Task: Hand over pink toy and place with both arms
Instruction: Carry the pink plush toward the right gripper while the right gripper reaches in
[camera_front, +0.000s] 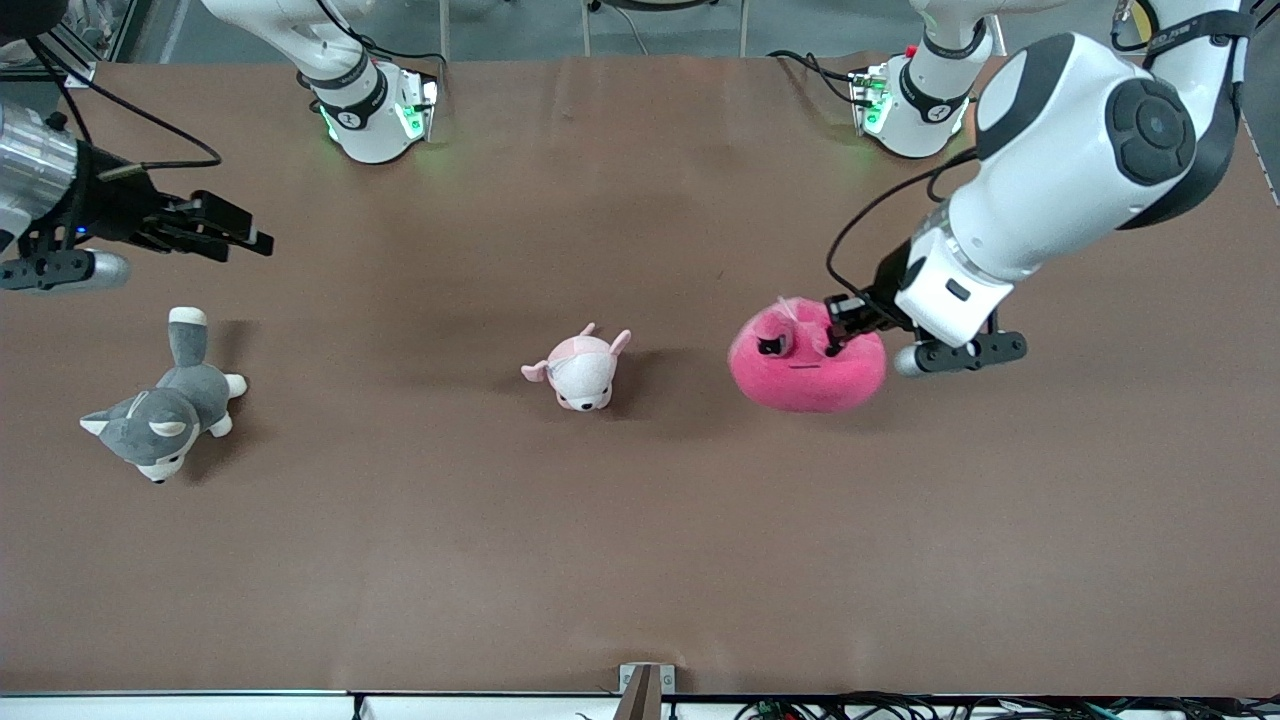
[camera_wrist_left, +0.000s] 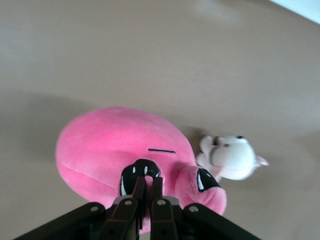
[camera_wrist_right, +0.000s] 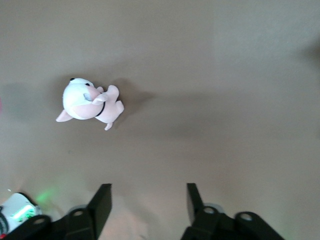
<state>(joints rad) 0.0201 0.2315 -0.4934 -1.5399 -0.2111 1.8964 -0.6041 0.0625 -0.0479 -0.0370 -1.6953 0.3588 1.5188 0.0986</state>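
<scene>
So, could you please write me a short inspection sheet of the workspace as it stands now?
Surface: brown table, bare apart from three plush toys.
Job's things: pink toy toward the left arm's end, pinched at its top.
Clutter: pale pink-and-white plush mid-table; grey husky plush toward the right arm's end.
Grippers: left claw shut on the pink toy; right claw open, holding nothing, over the table at its own end.
Cables: black cable looping along the left arm; more at the table edge nearest the front camera.
Surroundings: arm bases with green lights.
</scene>
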